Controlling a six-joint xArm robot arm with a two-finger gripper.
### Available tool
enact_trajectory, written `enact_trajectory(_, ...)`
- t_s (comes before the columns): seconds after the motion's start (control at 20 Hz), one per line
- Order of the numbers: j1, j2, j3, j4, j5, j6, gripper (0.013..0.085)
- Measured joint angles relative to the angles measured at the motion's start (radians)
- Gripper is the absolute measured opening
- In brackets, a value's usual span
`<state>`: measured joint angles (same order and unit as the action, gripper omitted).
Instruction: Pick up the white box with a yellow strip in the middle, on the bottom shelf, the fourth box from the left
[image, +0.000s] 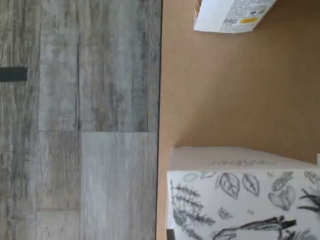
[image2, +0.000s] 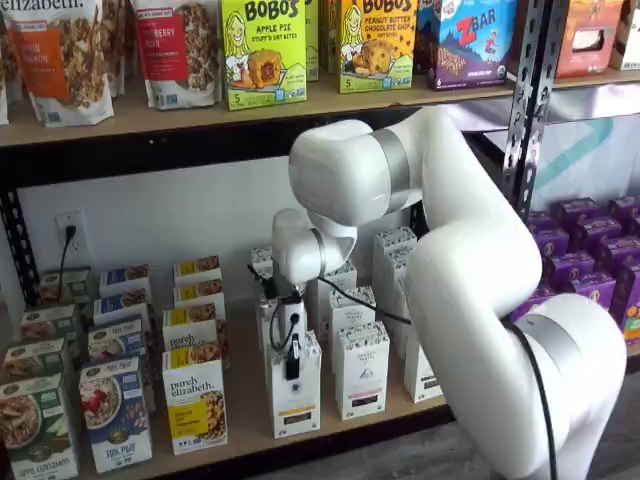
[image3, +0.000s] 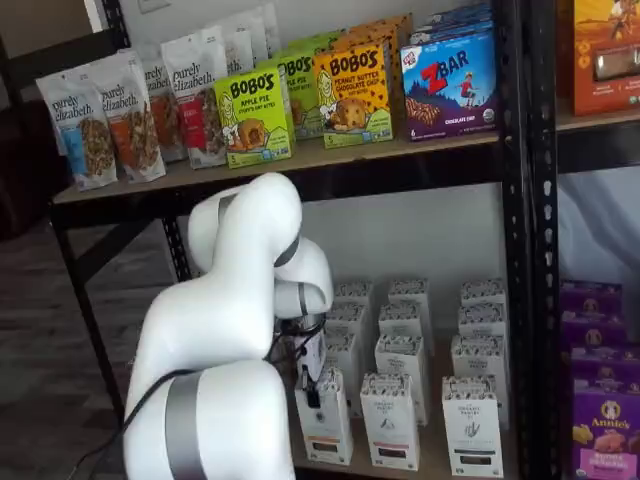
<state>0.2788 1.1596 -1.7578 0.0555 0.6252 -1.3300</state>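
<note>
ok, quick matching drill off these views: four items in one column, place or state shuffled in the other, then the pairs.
Items
1. tool
2. white box
3. Bobo's apple pie box
4. purely elizabeth box

Place or state
A. on the upper shelf
B. front row of the bottom shelf, yellow panel on its front
C. shut on a box
D. gripped at its top, standing at the bottom shelf's front edge

Pairs: 1-C, 2-D, 3-A, 4-B
</note>
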Motion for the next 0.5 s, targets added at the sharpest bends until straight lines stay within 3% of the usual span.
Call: enact_trajectory(0.5, 0.015, -0.069, 0.108, -0.022, -0.057, 0.031, 0.045)
